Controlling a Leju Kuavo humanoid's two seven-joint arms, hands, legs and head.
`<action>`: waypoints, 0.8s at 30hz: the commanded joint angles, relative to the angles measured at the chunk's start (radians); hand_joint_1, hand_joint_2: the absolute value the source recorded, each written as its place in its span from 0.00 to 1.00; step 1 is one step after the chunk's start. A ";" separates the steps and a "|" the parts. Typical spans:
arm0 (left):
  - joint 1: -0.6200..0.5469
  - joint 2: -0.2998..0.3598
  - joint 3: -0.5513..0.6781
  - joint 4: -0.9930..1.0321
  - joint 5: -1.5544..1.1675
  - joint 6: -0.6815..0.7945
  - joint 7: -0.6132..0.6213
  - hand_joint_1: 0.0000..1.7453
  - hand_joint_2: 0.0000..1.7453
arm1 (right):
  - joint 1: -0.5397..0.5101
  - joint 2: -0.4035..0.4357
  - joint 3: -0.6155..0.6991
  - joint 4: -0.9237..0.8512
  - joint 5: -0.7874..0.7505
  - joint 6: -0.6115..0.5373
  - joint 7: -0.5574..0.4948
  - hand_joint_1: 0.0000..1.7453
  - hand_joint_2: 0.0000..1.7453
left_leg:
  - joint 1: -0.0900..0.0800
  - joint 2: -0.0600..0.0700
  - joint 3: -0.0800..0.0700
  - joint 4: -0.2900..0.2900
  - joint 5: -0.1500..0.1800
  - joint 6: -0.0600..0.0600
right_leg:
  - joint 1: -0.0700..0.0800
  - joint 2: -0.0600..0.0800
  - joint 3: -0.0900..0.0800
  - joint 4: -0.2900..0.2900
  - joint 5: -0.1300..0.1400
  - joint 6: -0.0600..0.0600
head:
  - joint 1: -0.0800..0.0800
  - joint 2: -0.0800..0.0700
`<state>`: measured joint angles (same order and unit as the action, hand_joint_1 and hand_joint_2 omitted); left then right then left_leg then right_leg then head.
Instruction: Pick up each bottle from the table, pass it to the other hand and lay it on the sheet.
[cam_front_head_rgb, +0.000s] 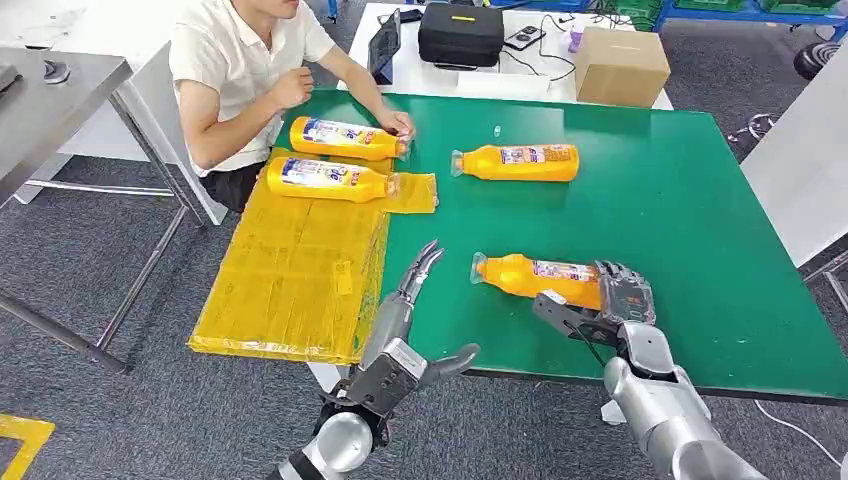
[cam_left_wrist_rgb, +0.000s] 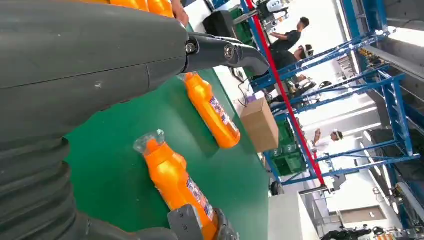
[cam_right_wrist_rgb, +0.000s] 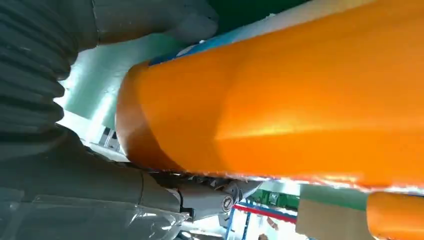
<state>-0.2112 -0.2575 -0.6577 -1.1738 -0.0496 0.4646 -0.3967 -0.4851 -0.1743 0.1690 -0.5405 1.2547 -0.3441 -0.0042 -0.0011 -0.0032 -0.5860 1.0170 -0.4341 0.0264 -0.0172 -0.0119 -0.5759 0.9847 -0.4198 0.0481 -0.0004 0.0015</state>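
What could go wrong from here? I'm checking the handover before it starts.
The right hand grips the near orange plastic bottle only at its base end, so the long neck end could sag or slip when lifted. The open left hand waits near that bottle's cap; a misjudged pass may knock it. A person's hand rests on a bottle by the yellow sheet.

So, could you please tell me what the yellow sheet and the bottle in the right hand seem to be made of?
Yellow sheet: probably thin plastic film, glossy; it creases and reflects light.
Bottle held by the right hand: likely smooth, shiny orange plastic with a printed label and a clear cap; the right wrist view shows soft highlights on it.
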 joint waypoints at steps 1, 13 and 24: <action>-0.025 0.026 -0.017 0.035 0.019 -0.006 0.001 0.00 1.00 | 0.076 0.010 -0.035 0.110 -0.046 0.022 -0.044 1.00 1.00 | 0.002 -0.004 0.001 -0.002 0.000 -0.001 | 0.002 -0.003 0.004 -0.003 0.000 -0.002 | 0.000 0.000; -0.016 0.026 -0.011 0.020 0.057 -0.004 -0.034 0.00 1.00 | 0.104 0.039 -0.054 0.058 -0.166 -0.068 -0.235 1.00 1.00 | 0.002 -0.001 0.001 -0.002 -0.001 -0.002 | 0.002 0.000 0.012 -0.005 0.000 0.000 | 0.000 0.000; 0.002 0.012 0.023 0.013 0.167 0.010 -0.076 0.00 1.00 | 0.150 0.092 -0.122 -0.071 -0.408 -0.014 -0.440 1.00 1.00 | 0.002 0.004 0.003 -0.001 -0.003 -0.002 | 0.002 0.004 0.012 -0.004 0.000 0.001 | 0.000 0.000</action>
<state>-0.2102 -0.2575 -0.6573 -1.1742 0.0027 0.4597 -0.4337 -0.4450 -0.1682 0.1259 -0.5375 1.0922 -0.4231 -0.2415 0.0001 0.0019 -0.5835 1.0170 -0.4368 0.0258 -0.0166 -0.0065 -0.5651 0.9826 -0.4195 0.0502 -0.0004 0.0015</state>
